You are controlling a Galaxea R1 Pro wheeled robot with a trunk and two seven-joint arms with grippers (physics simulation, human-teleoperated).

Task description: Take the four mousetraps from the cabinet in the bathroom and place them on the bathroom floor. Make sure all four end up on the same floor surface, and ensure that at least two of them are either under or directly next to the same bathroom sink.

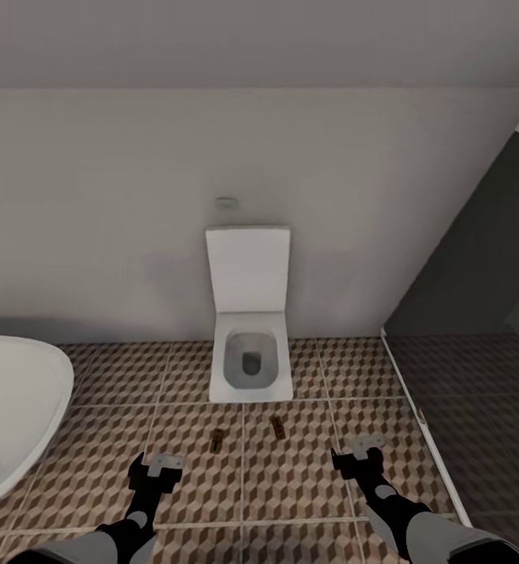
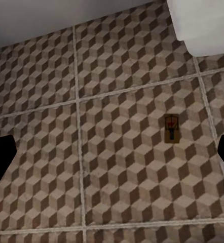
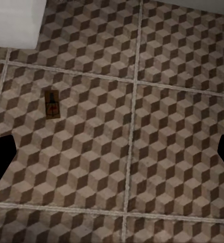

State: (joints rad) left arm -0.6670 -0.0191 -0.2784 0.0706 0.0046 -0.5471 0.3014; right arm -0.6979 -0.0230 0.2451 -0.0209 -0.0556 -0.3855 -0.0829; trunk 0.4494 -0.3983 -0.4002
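Note:
Two mousetraps lie flat on the bathroom floor (image 1: 290, 486) in front of the toilet: one (image 1: 218, 441) to the left, one (image 1: 277, 425) to the right. The left wrist view looks down on a mousetrap (image 2: 172, 128), the right wrist view on another (image 3: 51, 104). My left gripper (image 1: 156, 468) hovers over the tiles left of them, open and empty. My right gripper (image 1: 358, 453) hovers to their right, also open and empty. In each wrist view the fingers stand wide apart at the picture's edges (image 2: 0, 162) (image 3: 0, 162). The cabinet and the bathroom sink are out of view.
A square white toilet (image 1: 250, 345) stands against the back wall, lid up. An oval white bathtub (image 1: 12, 407) fills the left side. A dark glass panel (image 1: 478, 313) with a white floor rail (image 1: 423, 439) bounds the right.

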